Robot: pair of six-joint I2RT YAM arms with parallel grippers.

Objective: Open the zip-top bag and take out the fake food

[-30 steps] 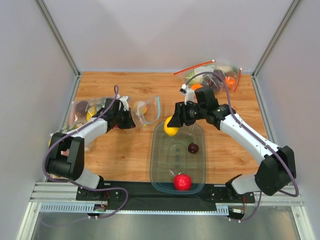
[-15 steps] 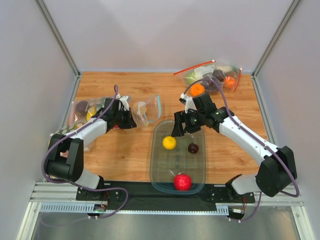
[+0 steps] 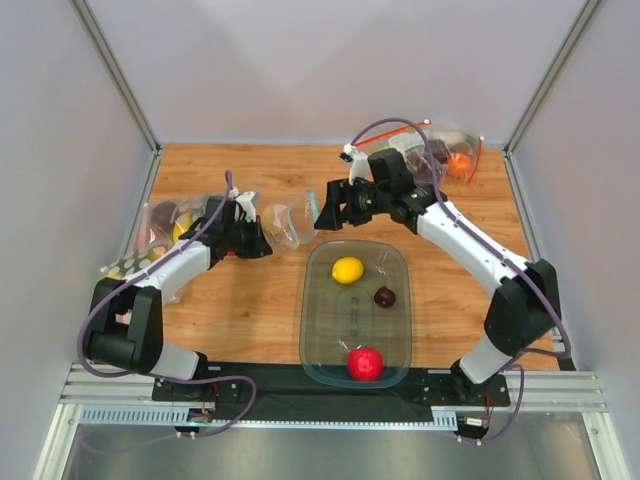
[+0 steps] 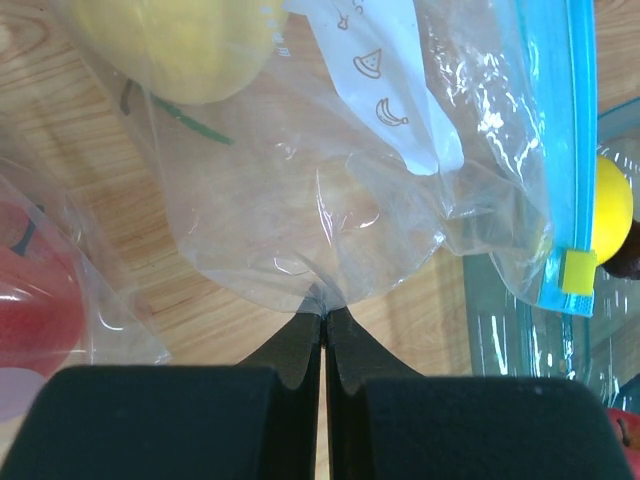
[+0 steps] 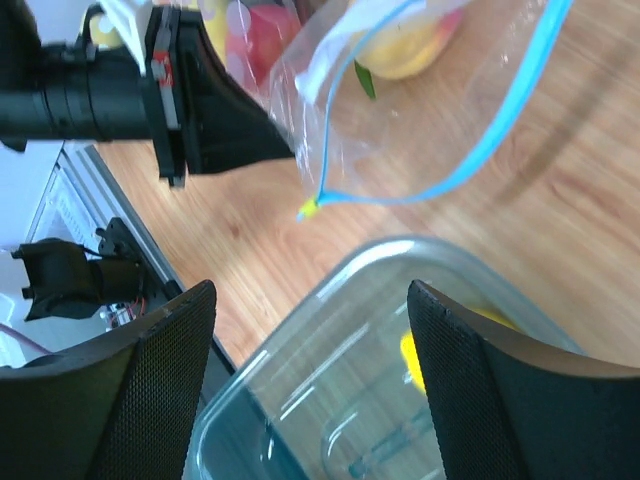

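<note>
- Surface (image 3: 250, 170): wood, carrying all items. A clear tub (image 3: 304, 330) is sitting near ctr, just in front of the work area.
- Zip-top bag (image 3: 287, 225): lying on the surface just behind the tub's far-left corner, btwn the two arms. Its long axis is running left-right, w/ the closed bottom pointing to the left arm and the mouth to the right arm.
- Left gripper (image 4: 324, 318): closed tight, pinching a fold of film at the bag's bottom and anchoring it.
- Right gripper (image 3: 325, 212): jaws standing wide w/ nothing btwn them, hovering just right of the bag mouth. The mouth is lying straight ahead of it and a little up in the right wrist view.
- Key relation: the mouth is facing the right gripper, so the right arm is the nearer one for a reach-in. In my judgement it needs to enter along the bag's long axis while the left side is holding the bottom.
- Bag condition: clear thin film, crumpled, w/ small printed fruit icons. The film is looking slack and likely to shift if snagged.
- Blue zip strip (image 5: 480, 150): parted into an open loop, so the mouth is gaping.
- Peach (image 5: 408, 45): orange-yellow w/ a green leaf, sitting inside the bag toward the bottom end. It is the one item left to remove.
- Lemon (image 3: 348, 270), plum (image 3: 385, 296) and apple (image 3: 365, 363): lying apart in the tub, already out.
</note>
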